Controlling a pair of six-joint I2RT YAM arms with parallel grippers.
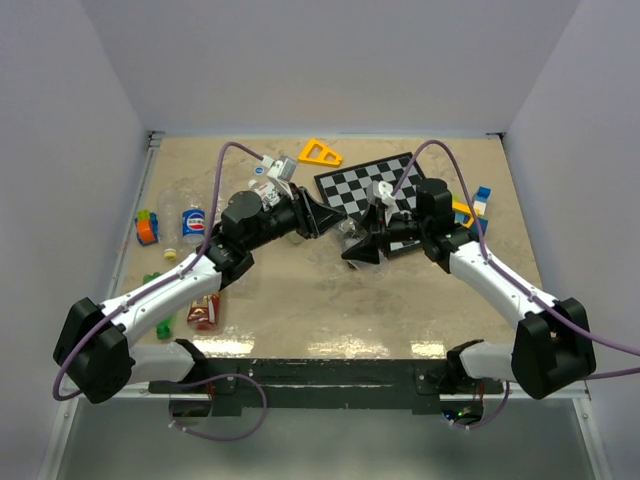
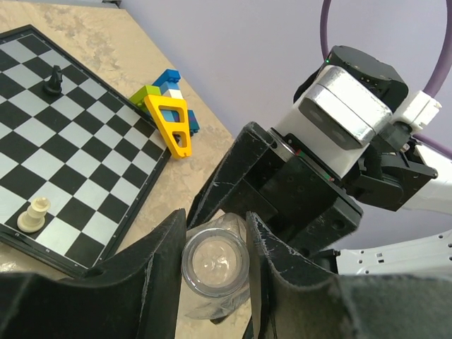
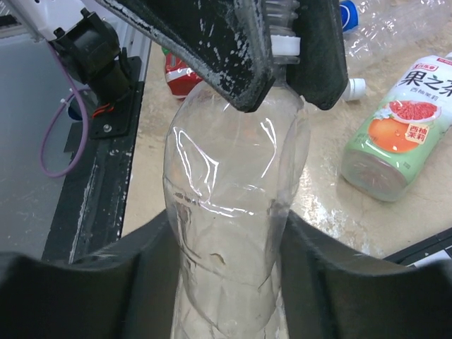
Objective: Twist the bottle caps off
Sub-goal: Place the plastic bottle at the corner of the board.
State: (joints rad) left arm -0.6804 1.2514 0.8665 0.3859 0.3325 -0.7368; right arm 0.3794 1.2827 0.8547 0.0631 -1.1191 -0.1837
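Observation:
A clear unlabelled bottle (image 1: 347,231) hangs in the air between my two grippers, above the table's middle. My right gripper (image 3: 226,282) is opening around its crumpled body (image 3: 236,191). My left gripper (image 2: 215,261) is shut on its neck end; the round end (image 2: 215,263) sits between the fingers, and I cannot tell whether a cap is on it. In the right wrist view a white ring (image 3: 286,46) shows at the neck between the left fingers (image 3: 212,42). A loose white cap (image 3: 355,88) and a blue cap (image 3: 346,14) lie on the table.
A chessboard (image 1: 380,185) with a white rook (image 2: 34,214) and black knight (image 2: 51,81) lies behind the grippers. A yellow triangle (image 1: 320,152) and toy blocks (image 1: 480,205) are at the back. A cola bottle (image 1: 193,222), a red-yellow bottle (image 1: 204,311) and a green-orange labelled bottle (image 3: 395,127) lie left.

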